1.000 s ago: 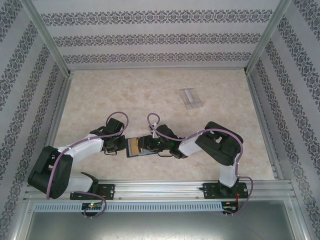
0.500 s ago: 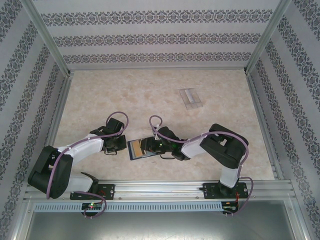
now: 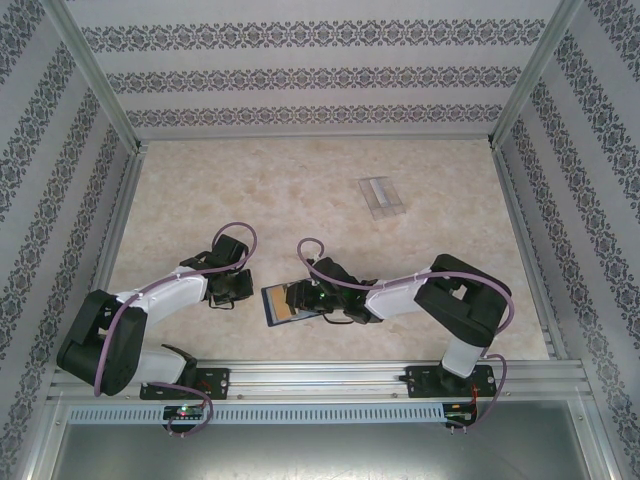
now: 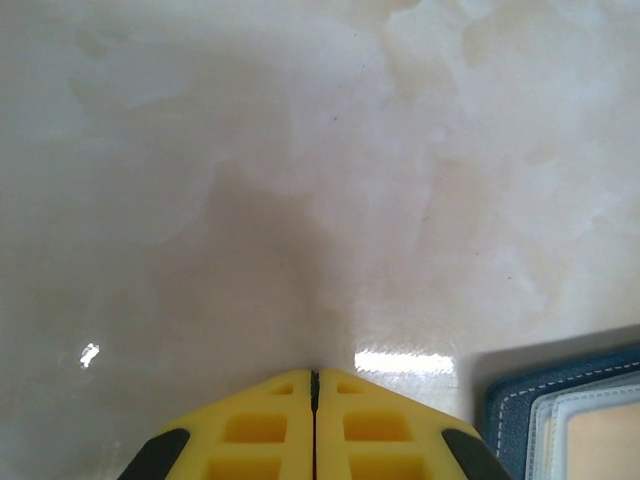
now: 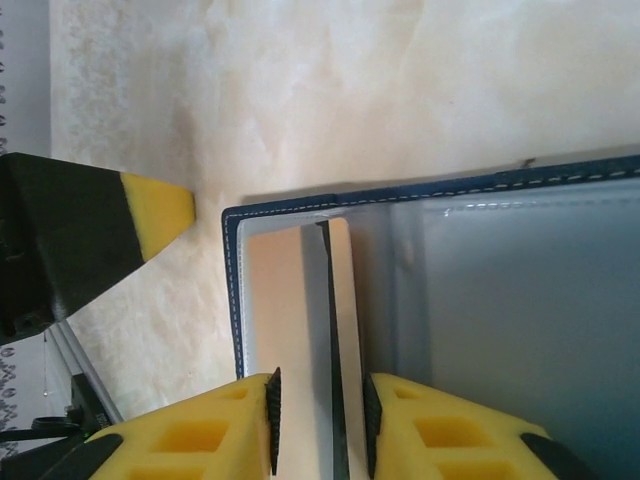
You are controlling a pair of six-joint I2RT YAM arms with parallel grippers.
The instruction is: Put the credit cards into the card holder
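**Right pincer astride a thin leaf of the open card holder**

The right gripper (image 5: 320, 392) has two blocky yellow fingers with ridged dark pads. They stand partly apart on either side of one thin, dark-edged leaf (image 5: 333, 320), seen edge-on. The pads do not pinch it. The leaf rises from the one card holder (image 5: 430, 188), which lies open on the table near the arm bases. It is navy with pale stitching along its rounded rim, glossy clear pockets and a tan lining.

Just beside its corner, the left gripper (image 4: 315, 388) has its two yellow fingers pressed flat together, holding nothing. The table (image 4: 300, 150) is smooth, shiny, cream and marbled. One transparent rectangular case (image 3: 381, 196) lies well apart, towards the far right.
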